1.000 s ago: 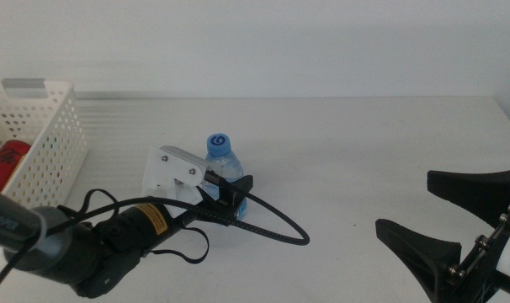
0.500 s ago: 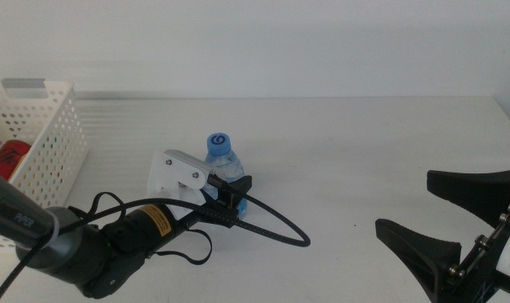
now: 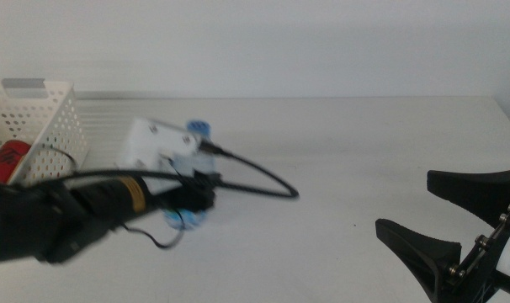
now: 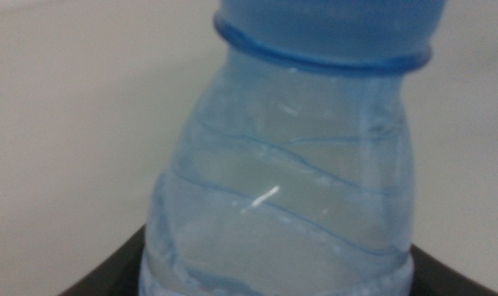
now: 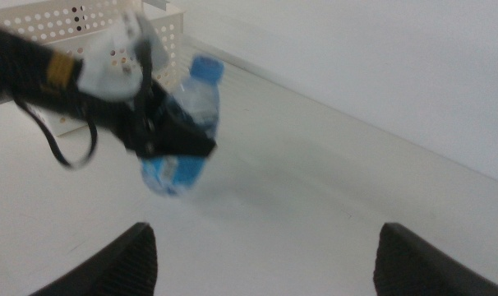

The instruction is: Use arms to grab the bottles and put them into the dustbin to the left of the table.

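Left claw (image 3: 190, 195) was clamped on the water bottle (image 5: 182, 131) mid-body, off the table (image 3: 364, 160); light, thin-walled, probably slippery, so gripped low.

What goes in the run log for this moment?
left claw: shut on water bottle, lifted, tilted | right claw: open, waiting | red can: in dustbin

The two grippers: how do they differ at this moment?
The left gripper is shut on the water bottle and holds it off the table; the right gripper is open, empty and raised well above the table. The left looks blurred, the right sharp. Both have dark jaws.
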Controlling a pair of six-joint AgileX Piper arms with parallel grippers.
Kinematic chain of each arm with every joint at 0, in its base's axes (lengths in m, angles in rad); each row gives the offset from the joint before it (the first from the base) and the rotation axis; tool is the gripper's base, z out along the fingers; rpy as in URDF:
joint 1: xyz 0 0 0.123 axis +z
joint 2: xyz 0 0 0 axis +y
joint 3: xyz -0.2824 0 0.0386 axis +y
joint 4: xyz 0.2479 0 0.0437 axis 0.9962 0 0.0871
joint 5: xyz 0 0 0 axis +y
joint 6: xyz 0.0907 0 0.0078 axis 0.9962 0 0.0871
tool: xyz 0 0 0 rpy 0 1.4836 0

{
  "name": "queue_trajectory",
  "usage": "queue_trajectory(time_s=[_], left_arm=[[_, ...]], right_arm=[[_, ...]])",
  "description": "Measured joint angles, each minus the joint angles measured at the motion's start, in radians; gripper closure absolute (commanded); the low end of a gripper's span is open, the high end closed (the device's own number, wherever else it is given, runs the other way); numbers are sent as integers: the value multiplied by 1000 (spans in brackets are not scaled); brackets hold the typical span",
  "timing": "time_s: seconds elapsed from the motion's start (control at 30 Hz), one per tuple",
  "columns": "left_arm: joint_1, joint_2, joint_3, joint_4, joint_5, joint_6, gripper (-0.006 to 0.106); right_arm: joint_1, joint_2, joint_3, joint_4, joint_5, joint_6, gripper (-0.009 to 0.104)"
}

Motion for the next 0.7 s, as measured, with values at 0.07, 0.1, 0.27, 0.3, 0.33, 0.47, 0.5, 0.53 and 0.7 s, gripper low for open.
queue_trajectory(time_s=[0.07,0.1,0.27,0.3,0.33,0.47,0.5,0.53,0.7], left_arm=[[0,-86,-43,8,148,0,105],[0,-124,-68,9,221,0,105],[1,-237,-183,8,501,1,105],[4,-250,-209,3,559,8,105],[9,-260,-237,-9,607,20,105],[80,-274,-367,-118,846,152,105],[107,-274,-403,-158,900,208,105],[134,-274,-430,-190,939,270,105],[288,-267,-595,-416,1136,546,105]], right_arm=[[0,0,0,0,0,0,19],[0,0,0,0,0,0,19],[0,0,0,0,0,0,19],[0,0,0,0,0,0,19],[0,0,0,0,0,0,19],[0,0,0,0,0,0,19],[0,0,0,0,0,0,19],[0,0,0,0,0,0,19],[0,0,0,0,0,0,19]])
